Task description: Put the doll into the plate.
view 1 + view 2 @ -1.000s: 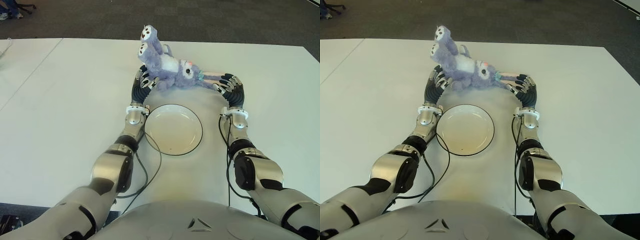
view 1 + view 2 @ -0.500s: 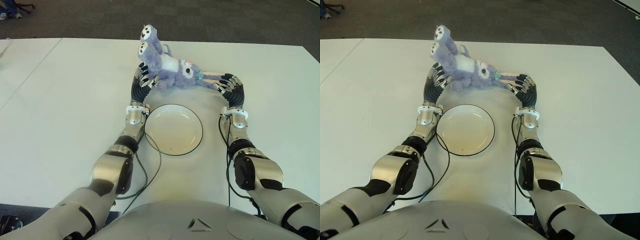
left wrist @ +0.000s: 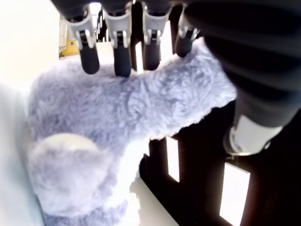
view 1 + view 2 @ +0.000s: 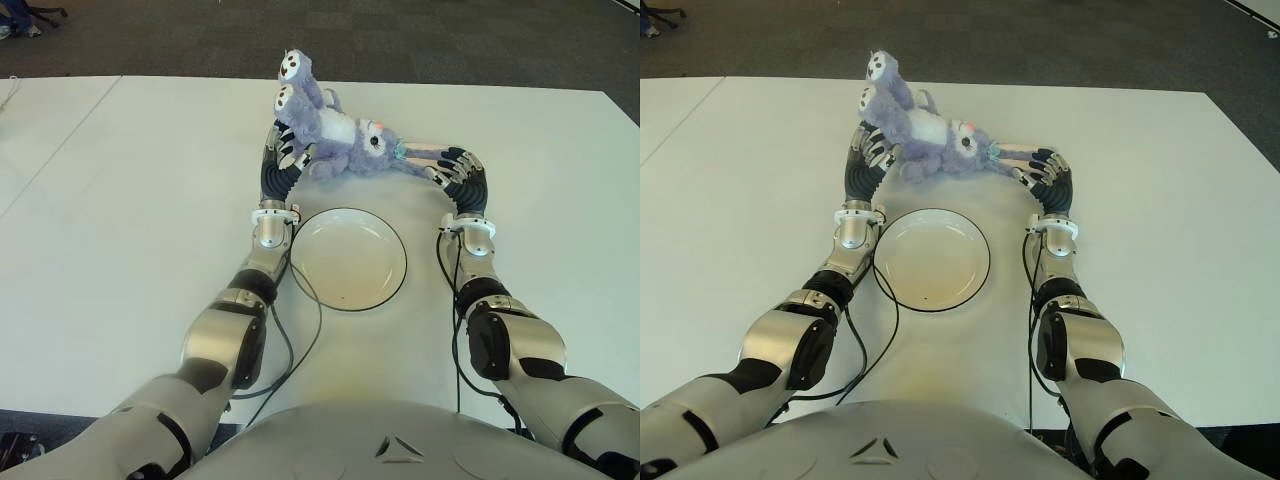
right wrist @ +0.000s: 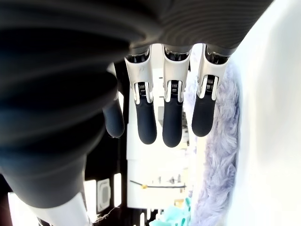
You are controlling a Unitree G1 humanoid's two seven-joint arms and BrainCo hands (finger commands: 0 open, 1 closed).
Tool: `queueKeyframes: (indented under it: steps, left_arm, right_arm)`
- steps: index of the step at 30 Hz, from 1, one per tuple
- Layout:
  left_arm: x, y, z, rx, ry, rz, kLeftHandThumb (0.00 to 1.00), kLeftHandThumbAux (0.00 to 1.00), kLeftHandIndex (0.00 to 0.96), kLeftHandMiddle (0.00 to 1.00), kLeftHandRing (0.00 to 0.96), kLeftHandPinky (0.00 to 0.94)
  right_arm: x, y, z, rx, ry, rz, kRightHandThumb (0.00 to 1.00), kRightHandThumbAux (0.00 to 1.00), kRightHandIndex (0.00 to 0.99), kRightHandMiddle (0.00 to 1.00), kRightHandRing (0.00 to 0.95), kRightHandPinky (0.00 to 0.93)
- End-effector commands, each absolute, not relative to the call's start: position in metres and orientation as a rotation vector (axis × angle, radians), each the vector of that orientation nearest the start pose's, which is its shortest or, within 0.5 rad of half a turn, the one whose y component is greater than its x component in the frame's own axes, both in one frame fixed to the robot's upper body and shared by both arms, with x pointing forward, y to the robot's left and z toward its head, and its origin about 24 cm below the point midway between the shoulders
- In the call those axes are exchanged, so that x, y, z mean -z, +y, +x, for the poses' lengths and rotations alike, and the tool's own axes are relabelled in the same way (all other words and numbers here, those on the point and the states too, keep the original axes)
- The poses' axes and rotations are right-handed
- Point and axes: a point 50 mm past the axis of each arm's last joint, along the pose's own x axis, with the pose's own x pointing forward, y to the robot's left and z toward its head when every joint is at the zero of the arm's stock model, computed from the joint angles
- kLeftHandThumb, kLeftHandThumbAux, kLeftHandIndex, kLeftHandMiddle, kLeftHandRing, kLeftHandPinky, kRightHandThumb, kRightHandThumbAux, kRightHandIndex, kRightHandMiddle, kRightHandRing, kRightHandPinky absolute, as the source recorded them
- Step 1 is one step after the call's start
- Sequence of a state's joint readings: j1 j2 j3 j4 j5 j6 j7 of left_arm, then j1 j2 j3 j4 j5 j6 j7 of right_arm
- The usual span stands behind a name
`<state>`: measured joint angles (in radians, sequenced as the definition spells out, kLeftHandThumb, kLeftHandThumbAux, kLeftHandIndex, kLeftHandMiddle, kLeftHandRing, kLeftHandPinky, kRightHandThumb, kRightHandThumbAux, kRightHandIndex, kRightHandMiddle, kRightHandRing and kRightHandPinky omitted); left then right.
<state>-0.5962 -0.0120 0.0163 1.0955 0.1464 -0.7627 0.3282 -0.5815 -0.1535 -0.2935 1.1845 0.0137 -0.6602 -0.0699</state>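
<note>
Right now the fluffy lavender plush doll with big round eyes lies on the white worktop, beyond the round white plate with its dark rim, not in it. My left hand is at the doll's near left side, my right hand at the long ears trailing out to its right. From my head I see both hands flanking the doll, but not how firmly either one touches it. My left wrist view fills that in: my fingers press down into the fur while the thumb stands apart, so the hand is curling against the doll without wrapping around it. My right wrist view shows that hand's fingers extended and relaxed, holding nothing, with a strip of the doll's fur just beside them.
</note>
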Motion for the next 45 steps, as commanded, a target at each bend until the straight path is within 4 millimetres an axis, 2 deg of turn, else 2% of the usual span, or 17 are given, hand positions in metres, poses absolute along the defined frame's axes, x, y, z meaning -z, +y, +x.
queueKeyframes:
  steps: [1, 3, 9, 25, 36, 39, 45]
  left_arm:
    - [-0.045, 0.113, 0.331, -0.099, -0.328, 0.164, 0.229, 0.616, 0.010, 0.138, 0.162, 0.174]
    - [-0.046, 0.114, 0.332, -0.104, -0.327, 0.184, 0.235, 0.612, 0.008, 0.140, 0.164, 0.179]
    - [-0.046, 0.116, 0.335, -0.111, -0.308, 0.224, 0.230, 0.603, 0.005, 0.134, 0.167, 0.194]
    - [-0.043, 0.135, 0.348, -0.131, -0.188, 0.315, 0.224, 0.603, 0.028, 0.157, 0.189, 0.206]
    - [-0.038, 0.141, 0.355, -0.168, -0.077, 0.354, 0.225, 0.584, 0.044, 0.176, 0.209, 0.225]
    - [-0.038, 0.141, 0.357, -0.172, -0.071, 0.355, 0.226, 0.582, 0.043, 0.173, 0.204, 0.215]
    - [-0.054, 0.135, 0.367, -0.178, -0.089, 0.370, 0.214, 0.571, 0.040, 0.173, 0.211, 0.235]
  right_arm:
    - [0.096, -0.194, 0.225, 0.300, 0.411, 0.053, 0.108, 0.837, 0.261, 0.292, 0.295, 0.317]
    - [0.096, -0.194, 0.225, 0.298, 0.410, 0.047, 0.110, 0.839, 0.262, 0.290, 0.293, 0.292]
    - [0.095, -0.193, 0.225, 0.302, 0.406, 0.049, 0.140, 0.845, 0.264, 0.287, 0.287, 0.298]
    - [0.096, -0.191, 0.227, 0.293, 0.416, 0.069, 0.105, 0.834, 0.260, 0.286, 0.287, 0.291]
    - [0.096, -0.192, 0.228, 0.297, 0.419, 0.099, 0.135, 0.840, 0.270, 0.292, 0.299, 0.321]
    - [0.095, -0.192, 0.228, 0.301, 0.412, 0.093, 0.140, 0.844, 0.271, 0.293, 0.298, 0.324]
    - [0.095, -0.192, 0.228, 0.301, 0.412, 0.074, 0.137, 0.837, 0.274, 0.294, 0.300, 0.315]
